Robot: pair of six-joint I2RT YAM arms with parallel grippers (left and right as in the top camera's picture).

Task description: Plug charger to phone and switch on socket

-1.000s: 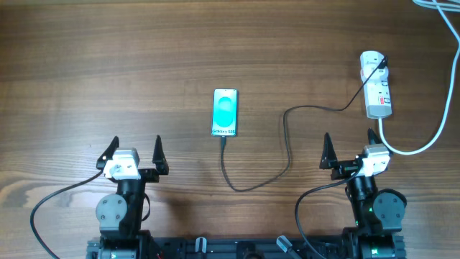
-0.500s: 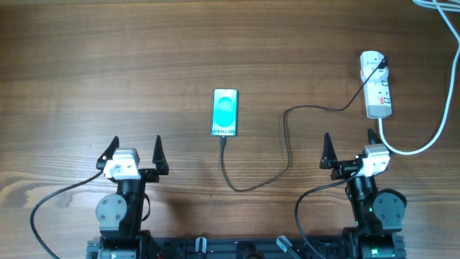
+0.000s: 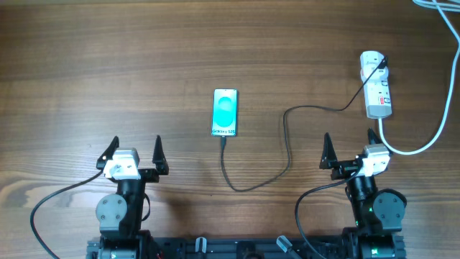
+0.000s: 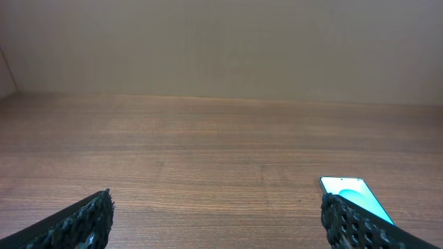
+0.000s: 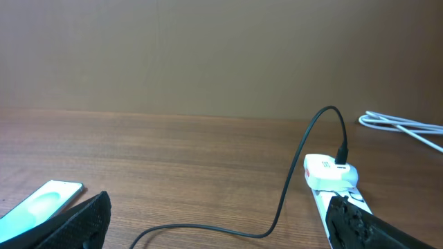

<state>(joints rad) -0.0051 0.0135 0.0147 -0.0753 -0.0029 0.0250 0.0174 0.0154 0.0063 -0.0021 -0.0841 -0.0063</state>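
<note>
The phone (image 3: 225,112) with its cyan screen lies flat mid-table; it also shows in the left wrist view (image 4: 349,191) and the right wrist view (image 5: 40,203). The charger's black cable (image 3: 286,147) runs from the phone's near end in a loop to the socket (image 3: 376,85), a white power strip at the right; the cable end sits at the phone's bottom edge. In the right wrist view the cable (image 5: 291,197) rises to the socket (image 5: 331,173). My left gripper (image 3: 135,152) and right gripper (image 3: 350,147) are open and empty near the front edge.
A thicker white lead (image 3: 444,115) curves from the socket along the table's right edge, seen also in the right wrist view (image 5: 405,126). A plain wall stands behind the wooden table (image 3: 108,65).
</note>
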